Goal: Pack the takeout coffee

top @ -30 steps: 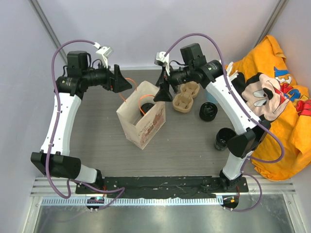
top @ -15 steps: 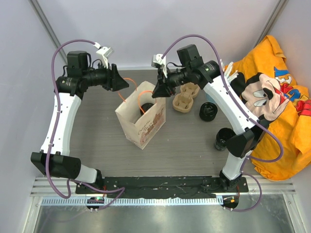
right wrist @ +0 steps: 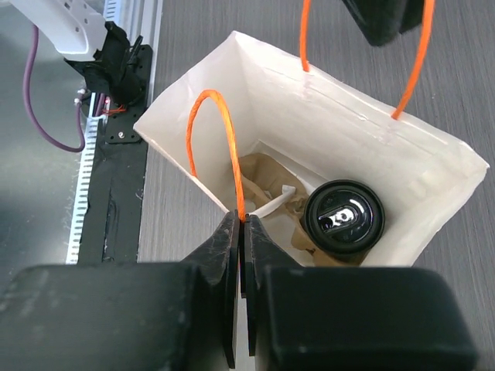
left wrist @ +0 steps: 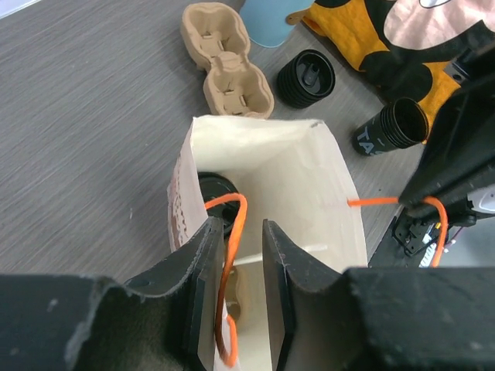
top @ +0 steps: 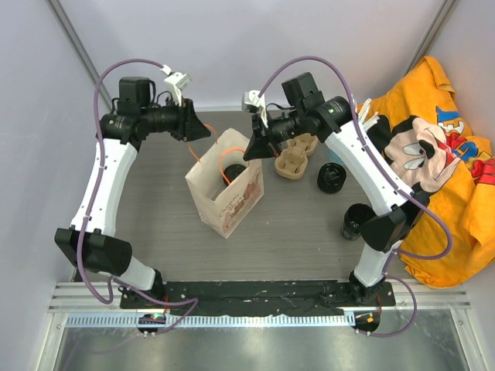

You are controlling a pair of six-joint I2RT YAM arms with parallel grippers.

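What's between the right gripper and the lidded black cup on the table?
The cardboard carrier sits between the right gripper and that lidded black cup, per the top view.

matt paper bag (right wrist: 332, 135), smooth orange cord handle (right wrist: 210, 96), rough pulp-cardboard carrier (left wrist: 228, 60).

Grey wood-grain desk (top: 155, 216); white paper bag (top: 228, 197) upright near middle; cardboard cup carrier (top: 292, 166) just beyond it, to right; lidded black cup (top: 331, 178) beside carrier; open black cup (top: 353, 220) nearer front-right; orange printed cloth (top: 445, 224) over right edge.
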